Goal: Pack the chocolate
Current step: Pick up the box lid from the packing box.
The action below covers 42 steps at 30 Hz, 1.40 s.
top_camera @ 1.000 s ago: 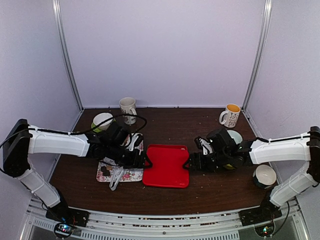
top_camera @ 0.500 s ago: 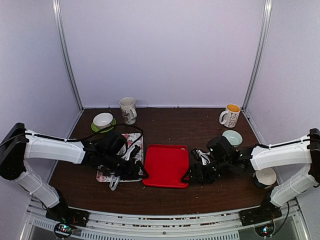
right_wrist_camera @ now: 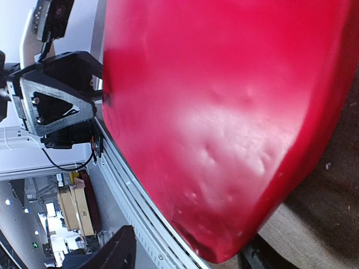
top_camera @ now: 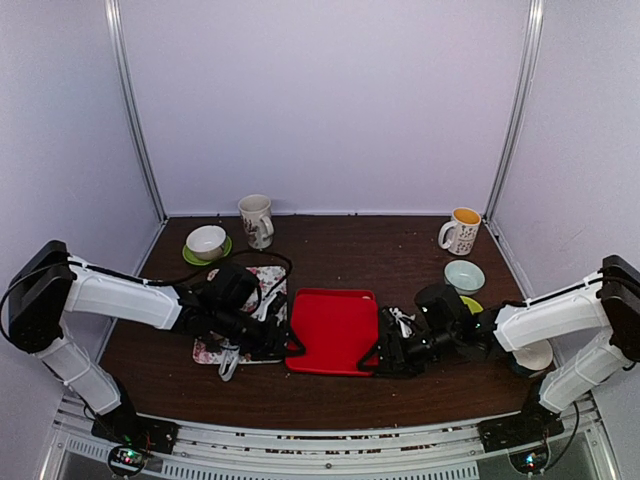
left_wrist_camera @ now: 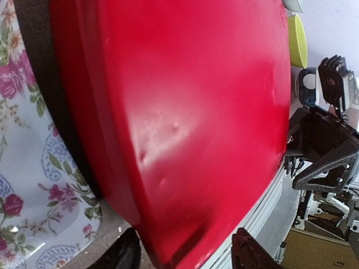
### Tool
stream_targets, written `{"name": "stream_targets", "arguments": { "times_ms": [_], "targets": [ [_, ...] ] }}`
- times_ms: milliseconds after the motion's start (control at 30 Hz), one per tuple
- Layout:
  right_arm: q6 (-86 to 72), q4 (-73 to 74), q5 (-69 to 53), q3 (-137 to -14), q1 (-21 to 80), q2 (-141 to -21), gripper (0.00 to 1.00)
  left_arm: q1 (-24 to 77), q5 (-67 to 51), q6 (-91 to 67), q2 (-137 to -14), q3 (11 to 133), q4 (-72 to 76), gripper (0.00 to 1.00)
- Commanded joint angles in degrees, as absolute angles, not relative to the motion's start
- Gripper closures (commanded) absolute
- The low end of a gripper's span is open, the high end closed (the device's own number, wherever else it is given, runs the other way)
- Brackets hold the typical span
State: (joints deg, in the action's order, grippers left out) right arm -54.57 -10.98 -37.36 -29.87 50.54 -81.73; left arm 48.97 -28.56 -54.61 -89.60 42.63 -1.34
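Observation:
A shut red box (top_camera: pixel 333 330) lies in the middle of the table and fills both wrist views (left_wrist_camera: pixel 179 112) (right_wrist_camera: pixel 235 112). My left gripper (top_camera: pixel 286 346) (left_wrist_camera: pixel 188 255) is low at the box's near left corner, open, a finger on either side of the corner with a gap showing. My right gripper (top_camera: pixel 384 356) (right_wrist_camera: pixel 185 255) stands the same way at the near right corner, open, with space beside its left finger. The chocolate is hidden; none shows in any view.
A floral tray (top_camera: pixel 212 351) (left_wrist_camera: pixel 28 185) with white tongs (top_camera: pixel 230 366) lies left of the box, under my left arm. At the back stand a mug (top_camera: pixel 256 218), a second mug (top_camera: pixel 462 230) and a white bowl on a green saucer (top_camera: pixel 206 241). A pale blue bowl (top_camera: pixel 464 274) sits at the right.
Both grippers came down toward the near corners of the red box and their jaws narrowed. My left arm drew away from the white bowl, which now shows fully.

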Motion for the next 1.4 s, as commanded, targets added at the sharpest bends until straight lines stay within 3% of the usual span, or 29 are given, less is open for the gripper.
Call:
{"name": "stream_targets", "arguments": {
  "times_ms": [0, 233, 433, 700, 1033, 1367],
  "targets": [
    [-56.45, -19.23, -38.25, -28.76, 50.97, -79.74, 0.44, 49.39, -29.97, -54.72, -89.78, 42.52, 2.66, 0.44],
    [-57.24, -22.73, -38.16, -27.18, 50.90, -77.23, 0.63, 49.39, -28.31, -54.46, -89.25, 42.63, 1.10, 0.52],
    [-57.22, -21.24, -36.72, -29.08, 50.81, -76.63, 0.65, 49.40, -26.07, -54.04, -87.38, 42.71, -0.43, 0.57],
    [-57.65, -23.13, -35.01, -30.47, 50.84, -75.81, 0.78, 49.39, -23.47, -51.30, -85.16, 46.48, -7.73, 0.60],
    [-57.83, -28.57, -35.52, -29.69, 50.63, -72.62, 0.81, 49.39, -20.46, -51.49, -83.71, 49.04, -9.29, 0.61],
    [-55.19, -25.29, -33.78, -30.82, 48.87, -74.95, 0.77, 49.31, -24.36, -53.02, -82.35, 47.57, 1.12, 0.59]
  ]
}}
